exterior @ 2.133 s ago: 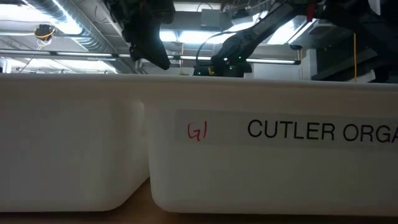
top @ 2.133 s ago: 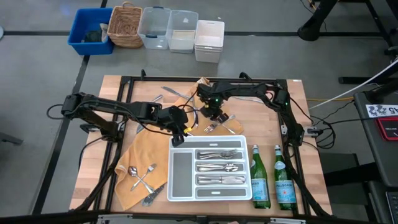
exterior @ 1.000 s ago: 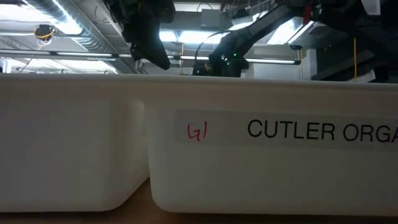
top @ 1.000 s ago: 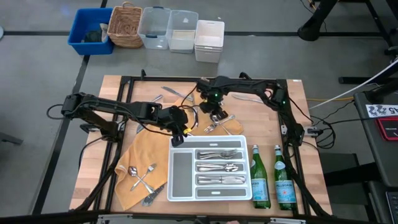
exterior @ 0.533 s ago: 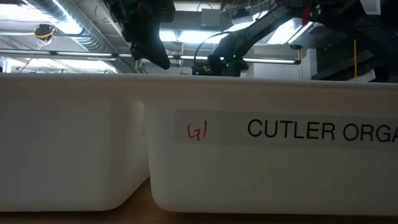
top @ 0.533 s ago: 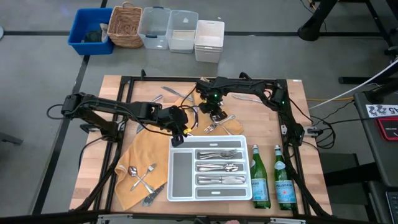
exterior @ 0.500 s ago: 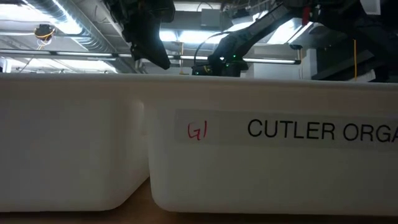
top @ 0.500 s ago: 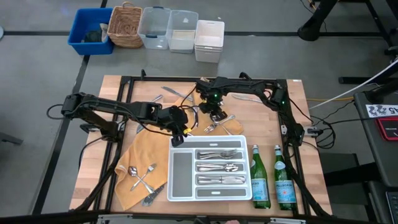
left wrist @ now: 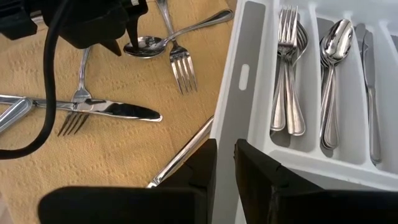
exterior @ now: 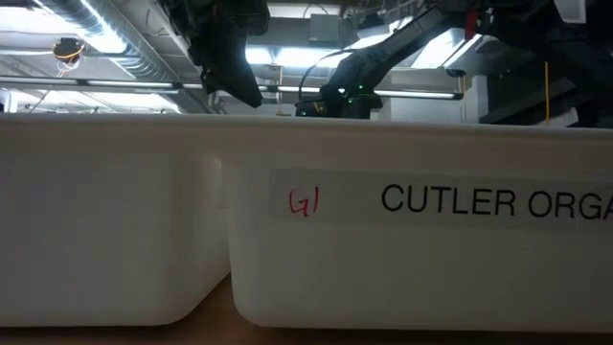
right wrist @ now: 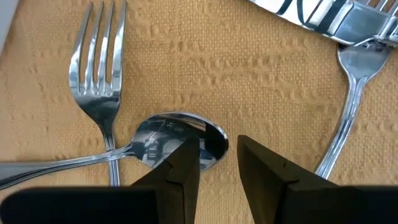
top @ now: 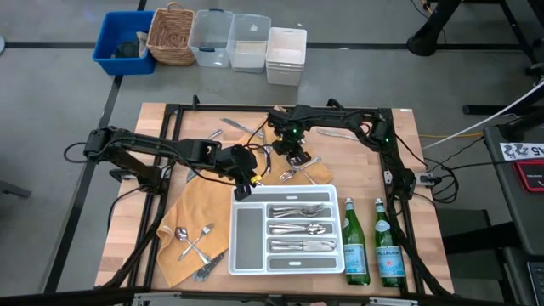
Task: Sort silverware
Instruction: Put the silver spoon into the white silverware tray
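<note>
Nothing has moved: right gripper (right wrist: 216,163), jaws slightly apart, hovers over a spoon (right wrist: 177,142); left gripper (left wrist: 224,171), jaws narrowly parted, empty.

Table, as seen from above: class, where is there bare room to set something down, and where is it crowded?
Bare wood lies left of the cloth, along the table's left edge. The tray's wide left compartment is empty. It is crowded behind the tray, where both grippers work over loose silverware, and right of it, where two bottles stand.

One white tray (top: 242,238), two green bottles (top: 355,242), four bins (top: 229,38) and one wicker basket (top: 171,34).
</note>
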You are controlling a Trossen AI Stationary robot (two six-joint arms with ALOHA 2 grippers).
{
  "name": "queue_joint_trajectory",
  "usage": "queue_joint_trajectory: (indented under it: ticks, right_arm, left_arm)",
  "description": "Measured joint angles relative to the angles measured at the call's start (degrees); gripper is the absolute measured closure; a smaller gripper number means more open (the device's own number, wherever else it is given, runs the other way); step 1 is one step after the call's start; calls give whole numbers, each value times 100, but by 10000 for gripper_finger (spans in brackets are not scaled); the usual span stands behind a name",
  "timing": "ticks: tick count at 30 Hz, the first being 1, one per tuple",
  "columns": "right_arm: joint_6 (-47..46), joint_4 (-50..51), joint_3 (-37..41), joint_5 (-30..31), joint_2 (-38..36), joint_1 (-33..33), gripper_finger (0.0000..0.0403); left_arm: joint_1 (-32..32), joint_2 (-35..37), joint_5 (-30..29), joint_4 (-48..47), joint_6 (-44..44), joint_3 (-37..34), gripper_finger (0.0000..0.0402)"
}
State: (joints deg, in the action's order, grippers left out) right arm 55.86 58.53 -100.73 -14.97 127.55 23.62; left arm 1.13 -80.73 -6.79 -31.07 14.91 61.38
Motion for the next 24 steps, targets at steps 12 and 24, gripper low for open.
queue_joint_trajectory:
  ticks: [12,24]
  right_arm:
    - [-42,10,0,20,0,-3,350]
    - [-493,235,-4,-69,0,-1,397]
  left_arm:
    - [0,0,0,0,10,1,357]
    - [0,0,0,36,96,1,357]
